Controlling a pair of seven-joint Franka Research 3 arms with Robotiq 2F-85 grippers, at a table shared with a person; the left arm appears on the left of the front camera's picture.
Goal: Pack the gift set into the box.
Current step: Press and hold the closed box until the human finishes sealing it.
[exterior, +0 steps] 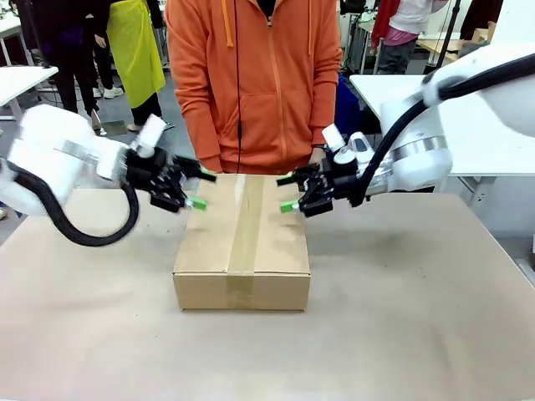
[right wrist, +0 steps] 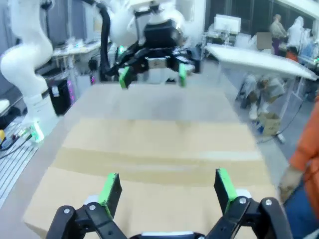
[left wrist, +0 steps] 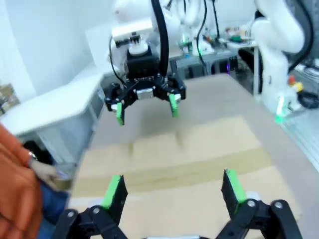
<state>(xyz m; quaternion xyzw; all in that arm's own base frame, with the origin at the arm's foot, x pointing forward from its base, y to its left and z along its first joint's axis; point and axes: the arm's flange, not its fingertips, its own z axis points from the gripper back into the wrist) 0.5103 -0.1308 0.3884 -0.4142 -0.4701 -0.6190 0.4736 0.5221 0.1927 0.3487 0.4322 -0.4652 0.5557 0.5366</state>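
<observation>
The box (exterior: 242, 246) is a brown cardboard carton, wider than tall, with its flaps folded down and a strip of brownish tape (exterior: 247, 225) running along the top seam and over the near side. It sits in the middle of the table (exterior: 401, 317), which is covered in a plain beige sheet. At the far edge stands a person in an orange hooded top (exterior: 253, 83), close behind the box. Behind them are white tables (exterior: 468, 125) and other people, one in a yellow-green apron (exterior: 134, 46).

The left gripper (exterior: 201, 189) hangs over the box's far left corner, its green-tipped fingers spread apart and pointing toward the middle. The right gripper (exterior: 288, 192) hangs over the far right part of the top, fingers also spread and pointing back at the left one. Neither holds anything, and both sit just above the cardboard rather than on it; whether any tip touches it I cannot tell.

From the left wrist, the two fingers (left wrist: 113, 191) frame the taped top of the box, with the other gripper facing them from across it. The right wrist view gives the mirrored picture, fingers (right wrist: 225, 185) wide over the tape line
</observation>
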